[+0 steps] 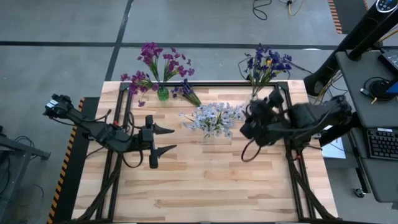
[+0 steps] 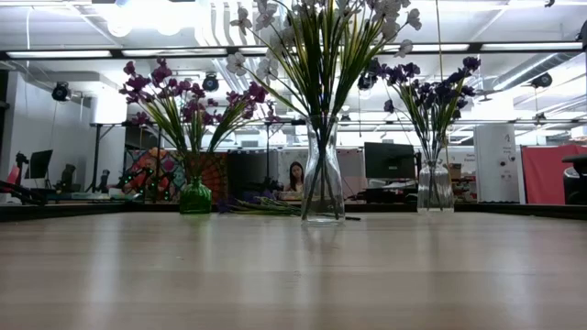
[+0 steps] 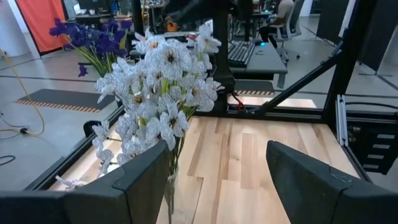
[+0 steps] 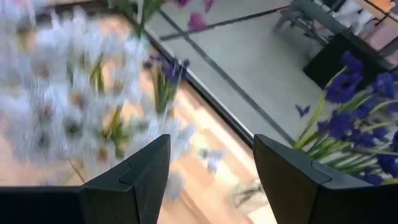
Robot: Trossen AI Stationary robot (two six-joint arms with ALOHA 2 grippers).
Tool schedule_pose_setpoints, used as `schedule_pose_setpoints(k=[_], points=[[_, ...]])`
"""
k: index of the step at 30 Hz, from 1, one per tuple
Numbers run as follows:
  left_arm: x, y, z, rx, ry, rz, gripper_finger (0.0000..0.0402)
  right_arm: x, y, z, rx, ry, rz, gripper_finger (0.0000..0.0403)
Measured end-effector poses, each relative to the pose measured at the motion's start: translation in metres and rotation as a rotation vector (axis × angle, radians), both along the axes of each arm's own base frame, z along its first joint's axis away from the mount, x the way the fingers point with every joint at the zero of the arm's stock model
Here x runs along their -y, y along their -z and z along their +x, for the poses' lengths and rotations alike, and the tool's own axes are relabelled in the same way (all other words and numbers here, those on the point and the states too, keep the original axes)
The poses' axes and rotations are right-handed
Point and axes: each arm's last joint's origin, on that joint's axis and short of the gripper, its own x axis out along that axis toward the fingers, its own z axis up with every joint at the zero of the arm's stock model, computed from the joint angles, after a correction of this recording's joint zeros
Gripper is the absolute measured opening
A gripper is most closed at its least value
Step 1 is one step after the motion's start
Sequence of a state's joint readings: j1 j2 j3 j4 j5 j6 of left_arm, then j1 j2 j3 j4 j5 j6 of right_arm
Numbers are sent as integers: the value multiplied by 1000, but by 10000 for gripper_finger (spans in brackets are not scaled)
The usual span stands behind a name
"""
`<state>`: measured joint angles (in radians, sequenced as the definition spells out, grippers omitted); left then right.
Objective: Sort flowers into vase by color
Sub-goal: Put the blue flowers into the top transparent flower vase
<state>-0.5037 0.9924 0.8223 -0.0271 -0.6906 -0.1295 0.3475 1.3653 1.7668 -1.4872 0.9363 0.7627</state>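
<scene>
Three vases are seen on the wooden table [image 1: 205, 180]. A small green vase [image 1: 162, 94] holds the magenta-purple flowers [image 1: 155, 62] on the left side. A clear vase [image 2: 323, 183] in the middle holds the pale white-lavender flowers [image 1: 214, 118]. Another clear vase [image 2: 435, 188] at the right corner holds the blue-violet flowers [image 1: 267, 62]. One blue-violet spray [image 1: 185, 91] is lying flat on the table, just beside the green vase and between it and the white bunch.

The left gripper [image 1: 163, 139] is placed over the left half of the table, well apart from the vases. Its fingers [image 3: 140, 180] are spread wide and nothing is held between them. In the left wrist view the white-lavender flowers are seen straight ahead, with the blue-violet bunch farther behind.

The right gripper [image 4: 211, 180] is found above the table between the white bunch and the blue-violet bunch, near the middle vase. In the high view its fingers are hidden by the arm's own body. In the right wrist view the fingers are seen apart, and no stem is caught between them — only blurred white blossoms on one side and blue-violet blossoms on the other.

A person [image 2: 295, 176] is seen sitting in the room behind the table.
</scene>
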Motion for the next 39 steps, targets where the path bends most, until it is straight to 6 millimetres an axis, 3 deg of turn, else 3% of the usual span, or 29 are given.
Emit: schedule_pose_setpoints(k=[9, 13, 18, 22, 26, 31, 39], points=[[1, 1, -1, -7, 5, 4, 251, -6, 83, 0, -176, 74, -70, 221], [1, 1, -1, -16, 7, 9, 251, -8, 124, -15, -219, 125, -63, 221], [1, 1, -1, -17, 7, 9, 251, -9, 158, -36, -176, 160, -19, 221], [1, 1, -1, -16, 6, 9, 251, -9, 187, -39, -150, 83, 36, 221], [1, 1, -1, -16, 6, 8, 251, -10, 217, -27, -94, -71, 47, 221], [1, 1, -1, -16, 8, 14, 251, 0, 244, -13, -17, -175, 53, 221], [1, 1, -1, -19, 9, 23, 251, 44, 263, -3, 20, -243, 221, 221]])
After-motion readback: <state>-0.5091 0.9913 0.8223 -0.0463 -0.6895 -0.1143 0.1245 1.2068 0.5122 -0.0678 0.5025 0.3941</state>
